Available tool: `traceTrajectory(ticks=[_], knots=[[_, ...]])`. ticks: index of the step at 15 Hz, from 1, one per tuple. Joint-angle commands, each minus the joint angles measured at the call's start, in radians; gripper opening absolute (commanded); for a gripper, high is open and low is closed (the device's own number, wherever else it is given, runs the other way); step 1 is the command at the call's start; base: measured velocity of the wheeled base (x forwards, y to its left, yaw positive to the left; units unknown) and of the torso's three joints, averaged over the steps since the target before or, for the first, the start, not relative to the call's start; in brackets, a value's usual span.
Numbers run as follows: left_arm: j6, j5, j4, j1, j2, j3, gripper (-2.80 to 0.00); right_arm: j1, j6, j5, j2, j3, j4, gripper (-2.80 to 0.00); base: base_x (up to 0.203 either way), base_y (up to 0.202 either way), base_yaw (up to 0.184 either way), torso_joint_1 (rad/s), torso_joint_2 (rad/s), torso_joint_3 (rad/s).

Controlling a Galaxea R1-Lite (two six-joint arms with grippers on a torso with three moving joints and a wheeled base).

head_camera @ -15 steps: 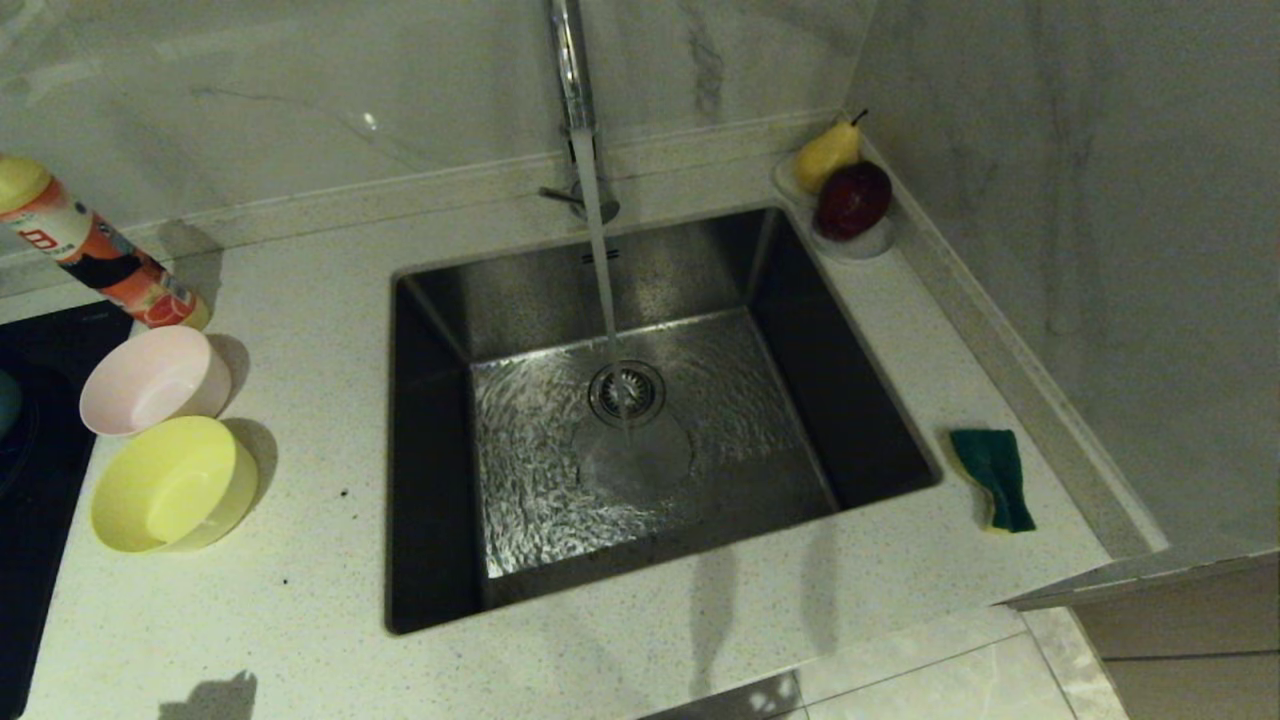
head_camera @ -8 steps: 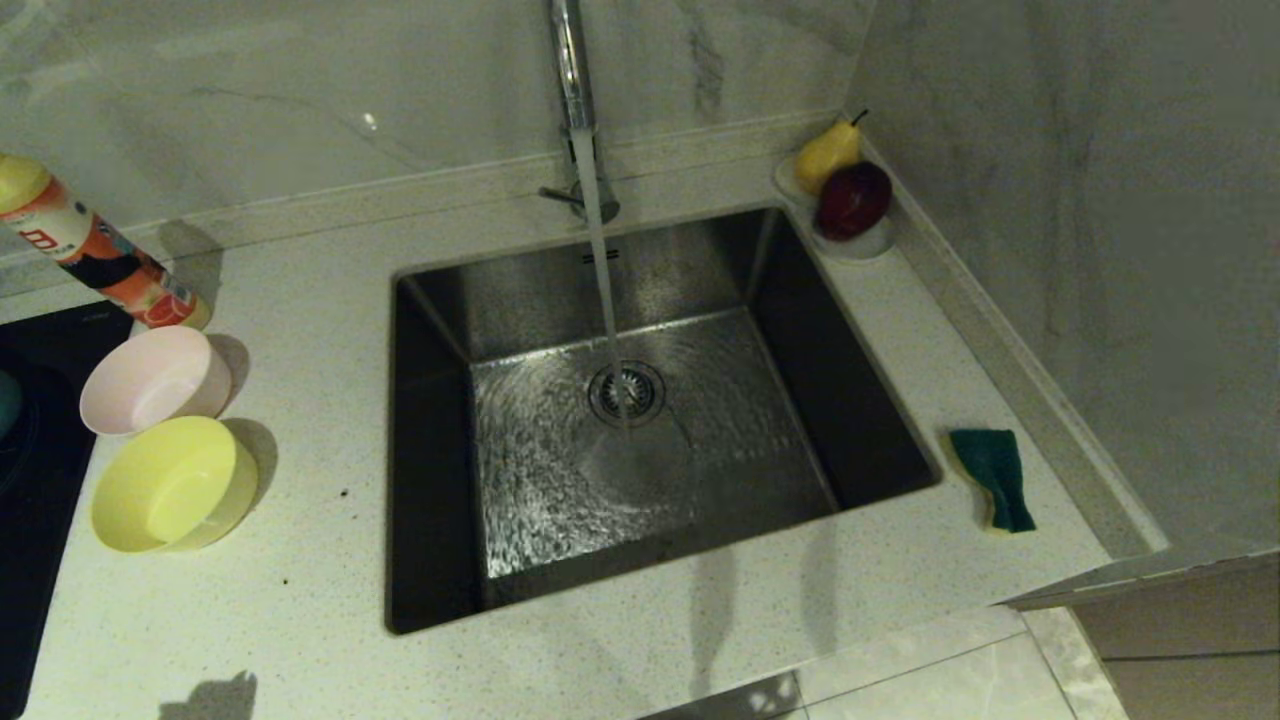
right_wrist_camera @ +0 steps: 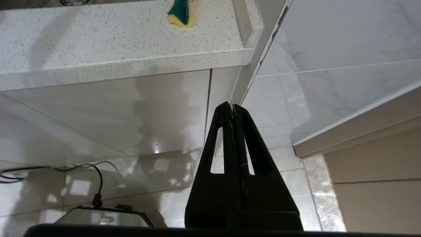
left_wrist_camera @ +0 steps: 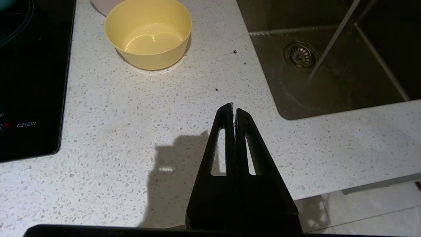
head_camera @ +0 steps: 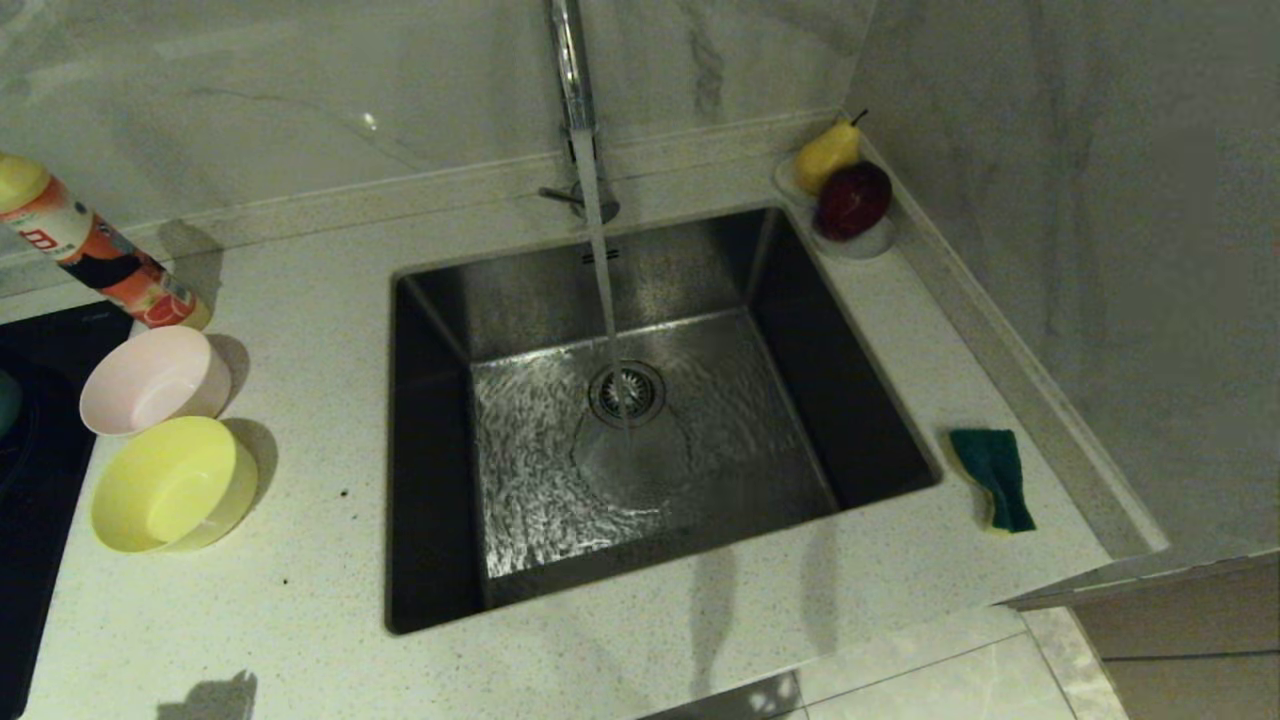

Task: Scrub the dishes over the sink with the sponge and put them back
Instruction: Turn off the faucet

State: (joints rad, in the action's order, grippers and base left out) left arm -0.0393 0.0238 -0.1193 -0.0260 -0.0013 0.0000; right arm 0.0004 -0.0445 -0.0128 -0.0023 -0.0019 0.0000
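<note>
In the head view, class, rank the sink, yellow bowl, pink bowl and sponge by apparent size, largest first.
1. sink
2. yellow bowl and pink bowl: alike; yellow looks slightly bigger but sits nearer the camera, so unranked
3. sponge

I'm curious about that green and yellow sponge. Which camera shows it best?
The head view: the whole sponge lies in sight on the counter, right of the sink, dark green side up. The right wrist view catches only part of it at the picture's edge. The left wrist view misses it.
</note>
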Motion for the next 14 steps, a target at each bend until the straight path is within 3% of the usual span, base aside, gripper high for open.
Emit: traceTrajectory(ticks=[1, 3, 7, 11, 14], knots=[[0.001, 0.002, -0.008, 0.000, -0.002, 0.039, -2.80, 0.001, 0.001, -0.001, 0.001, 0.000, 0.000, -2.80, 0.000, 0.000, 0.000, 0.000, 0.00, 0.000], [-0.015, -0.003, -0.016, 0.000, -0.002, -0.055, -2.80, 0.000, 0.001, -0.001, 0.001, -0.001, 0.000, -2.80, 0.000, 0.000, 0.000, 0.000, 0.00, 0.000], [-0.036, -0.093, 0.170, 0.000, 0.070, -0.433, -2.80, 0.000, 0.001, -0.001, 0.001, 0.000, 0.000, -2.80, 0.000, 0.000, 0.000, 0.000, 0.00, 0.000], [-0.115, -0.132, 0.231, -0.001, 0.478, -0.743, -2.80, 0.000, 0.001, -0.001, 0.001, -0.001, 0.000, -2.80, 0.000, 0.000, 0.000, 0.000, 0.00, 0.000], [-0.201, -0.176, 0.217, -0.004, 0.798, -0.887, -2.80, 0.000, 0.001, -0.001, 0.001, 0.000, 0.000, -2.80, 0.000, 0.000, 0.000, 0.000, 0.00, 0.000]])
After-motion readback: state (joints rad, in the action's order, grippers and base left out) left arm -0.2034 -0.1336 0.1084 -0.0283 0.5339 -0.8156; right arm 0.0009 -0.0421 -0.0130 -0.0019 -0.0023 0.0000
